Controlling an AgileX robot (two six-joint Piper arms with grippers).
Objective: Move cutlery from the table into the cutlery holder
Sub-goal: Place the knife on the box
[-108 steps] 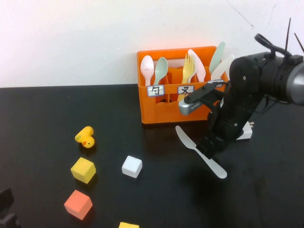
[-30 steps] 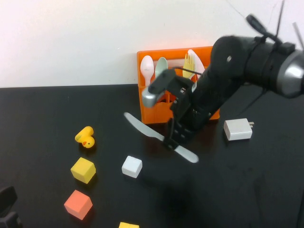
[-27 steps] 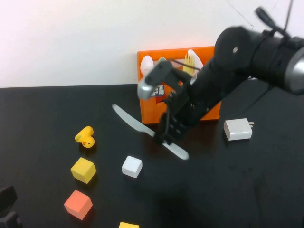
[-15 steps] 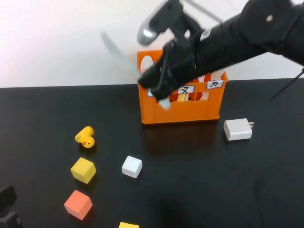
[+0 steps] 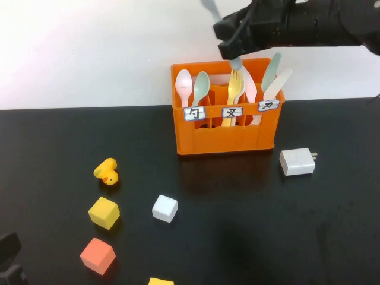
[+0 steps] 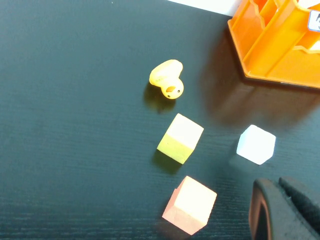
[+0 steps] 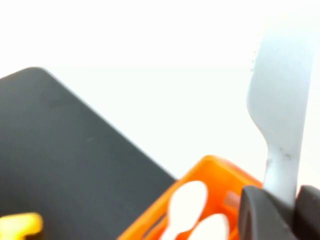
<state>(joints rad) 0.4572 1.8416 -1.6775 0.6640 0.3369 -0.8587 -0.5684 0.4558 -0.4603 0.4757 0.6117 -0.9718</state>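
The table [image 5: 53, 148] bore the holder [image 5: 225, 133] at its back. Above the holder, the right gripper [image 5: 237, 37] pinched a grey knife [image 7: 280, 115]. The left gripper [image 6: 285, 212] hung well above the table near the front-left cubes; its fingers were shut.

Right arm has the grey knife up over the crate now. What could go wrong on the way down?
The right gripper holds the grey knife above the cutlery holder, over the middle slot where the yellow fork stands. Lowered there, it may jam against the fork or land in the wrong compartment. Only the handle end is pinched, so the knife could pivot. The left gripper hangs well above the table near the cubes, uninvolved.
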